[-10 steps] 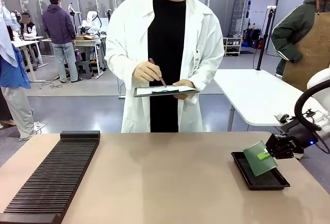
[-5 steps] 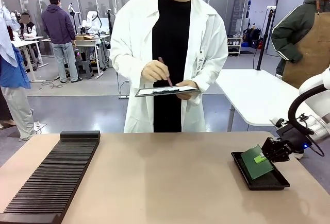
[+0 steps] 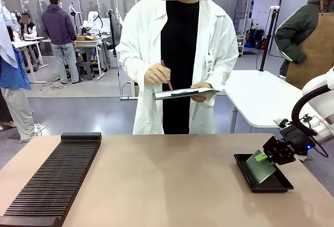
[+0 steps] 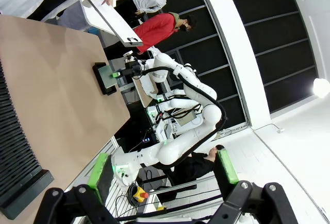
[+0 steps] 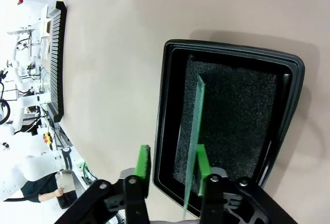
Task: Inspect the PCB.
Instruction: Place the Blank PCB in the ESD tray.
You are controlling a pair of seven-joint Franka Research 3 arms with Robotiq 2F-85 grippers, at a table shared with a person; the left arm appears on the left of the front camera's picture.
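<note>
One green circuit board [image 3: 260,165] stood tilted over the black tray [image 3: 249,177] at the table's right end, its lower edge down on the tray's dark foam and its upper corner between the pads of the right gripper [image 3: 267,156]. Seen from the right wrist, the board [image 5: 194,131] ran edge-on along the tray [image 5: 164,100], lying against one green pad [image 5: 201,163] while the other pad [image 5: 143,165] stood clear of it, so the jaws were parted and the board looked propped rather than clamped. Setting it down well likely meant letting the board tip flat onto the foam inside the rim, then drawing the fingers straight back without catching its edge. Across the table a person in a white coat held a pen [image 3: 166,76] over a clipboard [image 3: 185,93]. A long black ridged rack [image 3: 52,180] lay on the table's left side, well apart from the tray. From the left wrist, the left gripper [image 4: 165,170] hung off the table [image 4: 62,95] with its fingers spread wide on nothing.
</note>
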